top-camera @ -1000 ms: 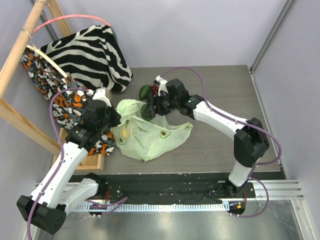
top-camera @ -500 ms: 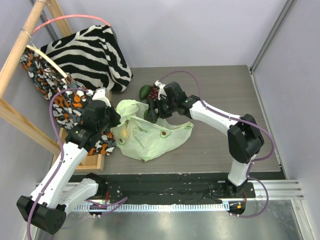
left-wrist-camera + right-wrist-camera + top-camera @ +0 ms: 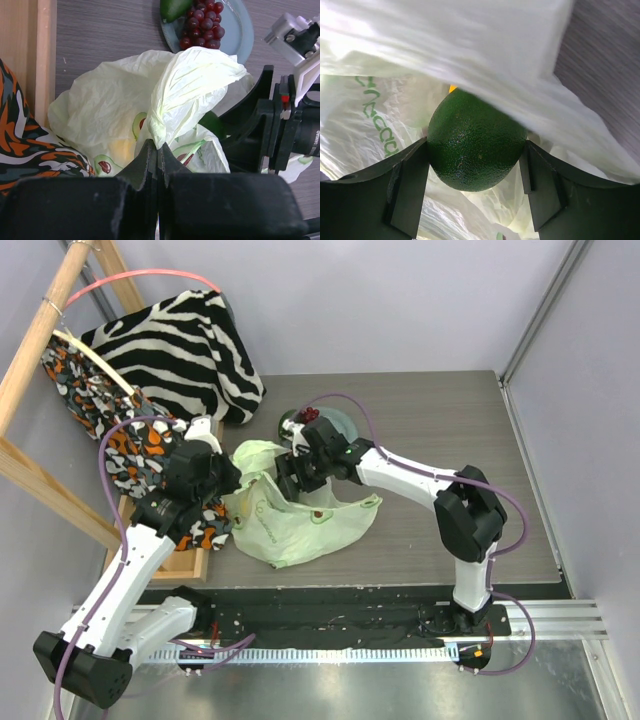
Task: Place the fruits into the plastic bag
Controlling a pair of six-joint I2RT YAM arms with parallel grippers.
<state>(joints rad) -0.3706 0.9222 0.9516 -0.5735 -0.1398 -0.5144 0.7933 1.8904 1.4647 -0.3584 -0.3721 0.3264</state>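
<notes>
Right wrist camera has the close-up: the right gripper (image 3: pixel 475 150) is clamped on a pebbled green fruit (image 3: pixel 477 127), one finger pressed to each side and the jaws spread wide around it. Lime or avocado? Hard to call from here. Fruit and fingers sit right at the mouth of the plastic bag (image 3: pixel 470 45), with pale crinkly film draped over the top and more of it underneath.

Over on the left wrist camera, the left gripper (image 3: pixel 156 152) is pinched tight on a raised fold of the bag (image 3: pixel 110 105), lifting one flap. Beyond the bag, the grape bunch (image 3: pixel 202 25) lies on the grey-blue plate (image 3: pixel 240 30), a smooth green fruit (image 3: pixel 175 7) touching it at the plate's edge.

From above, the bag (image 3: pixel 290 525) lies crumpled on the table (image 3: pixel 450 440) between the two arms, the left gripper (image 3: pixel 228 478) at its left edge and the right gripper (image 3: pixel 293 472) at its far side. A zebra-striped cloth (image 3: pixel 190 350) hangs at the back left.
</notes>
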